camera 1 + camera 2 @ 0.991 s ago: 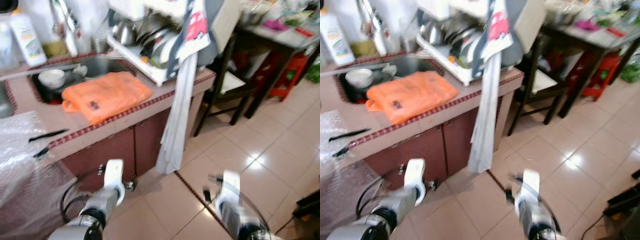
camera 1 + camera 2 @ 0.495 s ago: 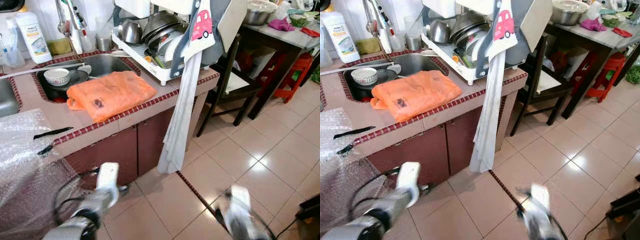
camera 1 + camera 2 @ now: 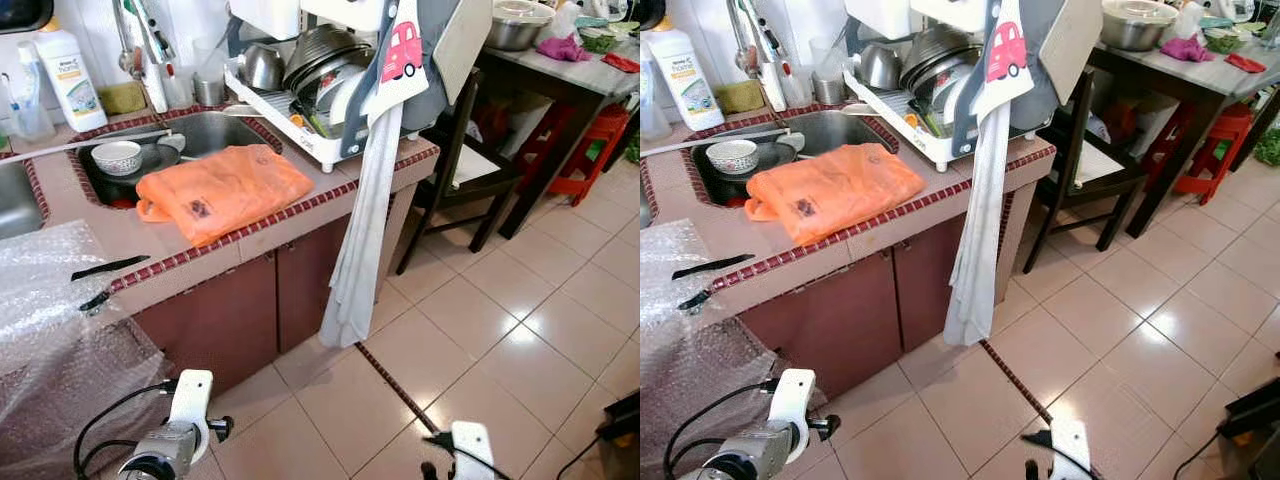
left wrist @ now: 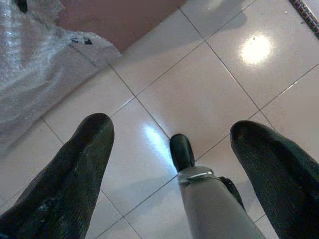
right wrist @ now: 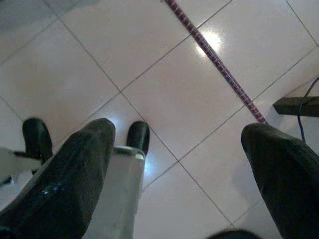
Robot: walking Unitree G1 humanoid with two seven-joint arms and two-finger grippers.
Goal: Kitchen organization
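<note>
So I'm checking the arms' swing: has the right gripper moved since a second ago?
Yes. The right gripper has dropped lower and back toward the robot, away from the hanging towel.

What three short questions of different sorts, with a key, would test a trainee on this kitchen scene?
1. True or false: the orange bag lies on the counter beside the sink.
2. Multiple choice: what hangs from the dish rack down the cabinet front? A) a towel B) a broom C) a basket
3. Fill in: the white bowl sits in the ____.

Key
1. True.
2. A: the long towel hangs almost to the floor.
3. Sink.

Both arms hang low over the tiles; the left gripper and the right gripper are open and hold nothing.
</note>
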